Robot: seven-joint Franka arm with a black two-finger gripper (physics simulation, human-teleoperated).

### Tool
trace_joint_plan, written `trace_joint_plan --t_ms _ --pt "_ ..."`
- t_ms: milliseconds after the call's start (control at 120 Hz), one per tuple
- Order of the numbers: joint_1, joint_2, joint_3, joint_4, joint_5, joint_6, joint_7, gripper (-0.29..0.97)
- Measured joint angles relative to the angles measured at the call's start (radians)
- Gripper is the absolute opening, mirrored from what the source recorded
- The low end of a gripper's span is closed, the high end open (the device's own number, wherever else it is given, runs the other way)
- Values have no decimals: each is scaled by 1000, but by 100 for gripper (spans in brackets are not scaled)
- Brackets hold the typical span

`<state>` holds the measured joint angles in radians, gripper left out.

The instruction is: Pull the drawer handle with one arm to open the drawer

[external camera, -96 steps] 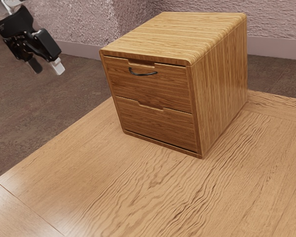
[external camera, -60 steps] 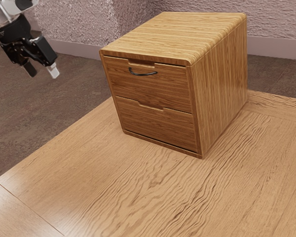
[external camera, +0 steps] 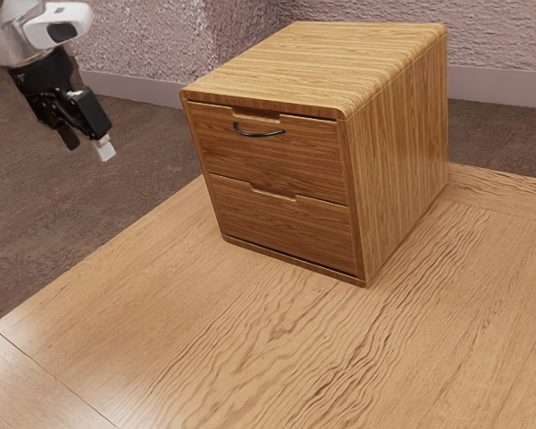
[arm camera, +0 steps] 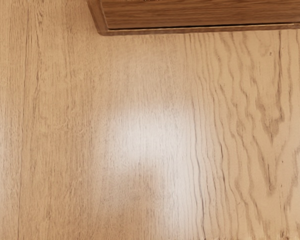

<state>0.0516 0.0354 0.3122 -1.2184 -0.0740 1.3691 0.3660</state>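
A wooden cabinet [external camera: 339, 134] with two drawers stands on the table [external camera: 250, 357]. The top drawer [external camera: 277, 156] looks flush with the cabinet front and carries a thin dark curved handle [external camera: 258, 133]. In the exterior view my gripper [external camera: 87, 143] hangs in the air well to the left of the cabinet, about level with the handle. It is open, its fingers apart with nothing between them. The wrist view looks down on the table [arm camera: 140, 150], with the cabinet's bottom edge [arm camera: 200, 15] ahead of the hand.
The lower drawer [external camera: 286, 219] has no handle, just a notch at its top edge. A dark floor [external camera: 62, 206] lies beyond the table's left edge, under my hand. A rough wall [external camera: 161, 36] rises behind.
My hand has dropped a little and, after drifting left, has come back to the right toward the cabinet, turning slightly. The cabinet and its drawers have not moved.
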Motion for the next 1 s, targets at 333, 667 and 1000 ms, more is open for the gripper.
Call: trace_joint_plan --t_ms 333,667,1000 --pt "-130 -10 -100 -103 97 181 291 65" --pt "-180 -7 -133 -104 191 296 503 65" --pt "-73 -4 -134 -124 206 405 708 66"
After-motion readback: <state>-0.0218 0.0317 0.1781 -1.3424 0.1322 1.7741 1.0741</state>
